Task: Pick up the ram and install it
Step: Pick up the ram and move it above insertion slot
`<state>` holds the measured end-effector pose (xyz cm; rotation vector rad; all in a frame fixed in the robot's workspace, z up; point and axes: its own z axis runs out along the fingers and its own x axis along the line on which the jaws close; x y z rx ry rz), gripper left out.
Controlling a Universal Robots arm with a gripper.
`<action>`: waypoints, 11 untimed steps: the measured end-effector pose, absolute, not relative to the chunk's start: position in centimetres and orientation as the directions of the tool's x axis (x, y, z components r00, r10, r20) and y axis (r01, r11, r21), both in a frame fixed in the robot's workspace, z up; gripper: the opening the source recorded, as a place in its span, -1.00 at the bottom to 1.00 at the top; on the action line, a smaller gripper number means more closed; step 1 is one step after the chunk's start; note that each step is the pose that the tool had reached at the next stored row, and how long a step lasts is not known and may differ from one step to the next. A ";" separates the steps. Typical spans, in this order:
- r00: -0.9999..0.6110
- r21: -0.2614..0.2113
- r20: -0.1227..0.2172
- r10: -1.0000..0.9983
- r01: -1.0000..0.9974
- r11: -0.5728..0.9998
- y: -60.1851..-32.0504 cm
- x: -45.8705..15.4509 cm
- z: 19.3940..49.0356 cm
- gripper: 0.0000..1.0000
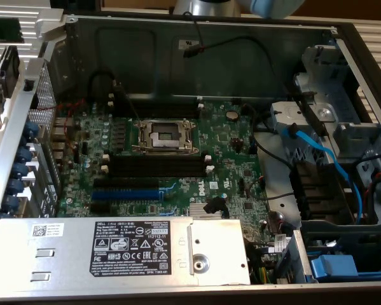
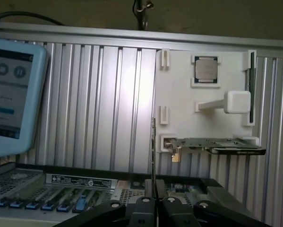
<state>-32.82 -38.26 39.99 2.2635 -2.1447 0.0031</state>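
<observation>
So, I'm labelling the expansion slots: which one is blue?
The blue expansion slot, between the memory slots and the power supply; the adjacent slots are black.

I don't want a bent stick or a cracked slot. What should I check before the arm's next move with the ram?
1. Grip on the ram: ok. It stands edge-on in the shut gripper.
2. Ram straight in the grip: ok, it looks in line with the gripper.
3. Memory slots free: ok, no stick sits in them.
4. End clips swung open: cannot tell.
5. Ram lined up over the slots: not ok, the wrist view faces the white holder.
</observation>
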 end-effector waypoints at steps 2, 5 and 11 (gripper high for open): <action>0.054 0.014 0.018 -0.998 -0.998 -0.054 -38.3 -32.2 40.1 -0.76; 0.054 0.011 0.018 -0.998 -0.998 -0.054 -38.4 -31.2 40.2 -0.76; 0.054 0.006 0.018 -0.998 -0.999 -0.054 -39.0 -27.1 40.7 -0.76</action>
